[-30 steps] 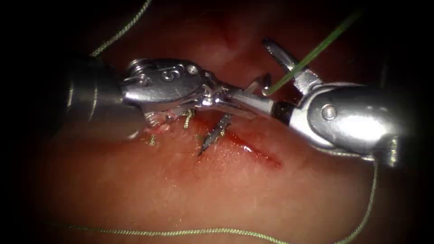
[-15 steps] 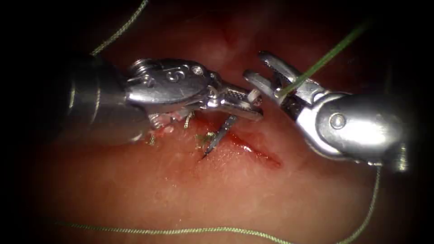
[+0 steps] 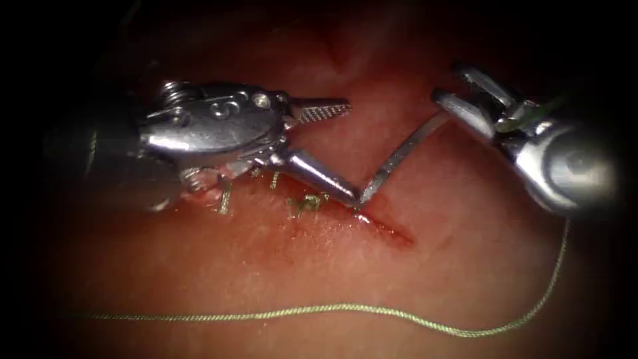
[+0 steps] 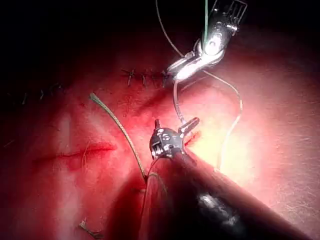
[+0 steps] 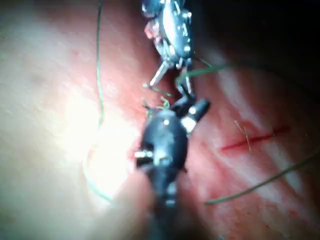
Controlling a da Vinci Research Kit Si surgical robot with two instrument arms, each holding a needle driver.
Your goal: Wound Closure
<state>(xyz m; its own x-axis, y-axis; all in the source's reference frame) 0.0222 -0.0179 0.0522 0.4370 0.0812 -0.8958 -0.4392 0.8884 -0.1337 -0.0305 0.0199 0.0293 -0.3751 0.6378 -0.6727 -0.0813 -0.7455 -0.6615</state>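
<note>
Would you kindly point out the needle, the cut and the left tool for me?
needle [image 3: 399,161], endoscope view, middle of its curved body, between the two tools.
cut [image 3: 389,231], endoscope view, on the open red stretch right of the stitches.
left tool [image 3: 327,149], endoscope view, midway between its open jaws.

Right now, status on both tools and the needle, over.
Left tool open, holding nothing. Needle slants from the cut up to right tool; grip unclear. Needle point at the cut's edge. Thread slack across tissue.
</note>
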